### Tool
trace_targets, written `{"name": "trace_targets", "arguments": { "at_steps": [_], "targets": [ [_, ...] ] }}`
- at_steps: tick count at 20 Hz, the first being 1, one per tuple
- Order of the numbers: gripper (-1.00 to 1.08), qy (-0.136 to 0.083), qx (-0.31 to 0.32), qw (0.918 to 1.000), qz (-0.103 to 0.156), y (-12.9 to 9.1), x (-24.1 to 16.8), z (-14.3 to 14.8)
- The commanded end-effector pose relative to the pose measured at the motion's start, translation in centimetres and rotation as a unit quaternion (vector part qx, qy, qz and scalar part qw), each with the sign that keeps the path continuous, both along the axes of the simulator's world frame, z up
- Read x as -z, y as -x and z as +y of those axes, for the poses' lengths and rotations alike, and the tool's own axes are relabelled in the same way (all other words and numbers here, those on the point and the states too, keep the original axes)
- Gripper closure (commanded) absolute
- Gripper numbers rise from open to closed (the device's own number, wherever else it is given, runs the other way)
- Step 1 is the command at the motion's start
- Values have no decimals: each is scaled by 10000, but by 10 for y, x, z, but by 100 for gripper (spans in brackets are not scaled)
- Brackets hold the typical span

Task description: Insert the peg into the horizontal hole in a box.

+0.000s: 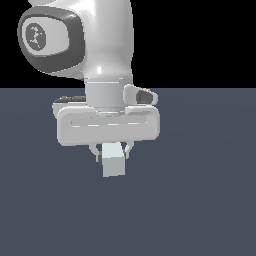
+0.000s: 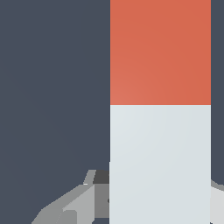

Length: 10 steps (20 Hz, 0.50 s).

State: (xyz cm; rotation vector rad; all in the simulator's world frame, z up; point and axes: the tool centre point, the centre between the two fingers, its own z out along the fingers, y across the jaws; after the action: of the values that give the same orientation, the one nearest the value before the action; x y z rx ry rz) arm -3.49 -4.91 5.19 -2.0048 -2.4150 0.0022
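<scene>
My gripper point(image 1: 112, 151) hangs below the white hand, its fingers point(image 1: 94, 150) pressed against both sides of the peg point(image 1: 113, 164). In the exterior view the peg points away from the camera, so only its light grey square end shows. The wrist view fills with the peg point(image 2: 160, 144): its white part runs between the fingers point(image 2: 72, 205), and its orange-red end point(image 2: 160, 52) reaches away from the hand. The box and its hole are out of view in both frames.
A plain dark blue-grey floor point(image 1: 200, 200) spreads under and around the hand. The arm's white links point(image 1: 80, 35) fill the upper part of the exterior view.
</scene>
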Motion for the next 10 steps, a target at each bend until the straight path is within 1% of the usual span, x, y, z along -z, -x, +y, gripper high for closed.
{"name": "trace_targets", "arguments": {
  "at_steps": [1,10],
  "targets": [
    [108,1,159,9999,-16,0,-7,21],
    [108,3,686,9976,-16,-3,-26,93]
  ]
}}
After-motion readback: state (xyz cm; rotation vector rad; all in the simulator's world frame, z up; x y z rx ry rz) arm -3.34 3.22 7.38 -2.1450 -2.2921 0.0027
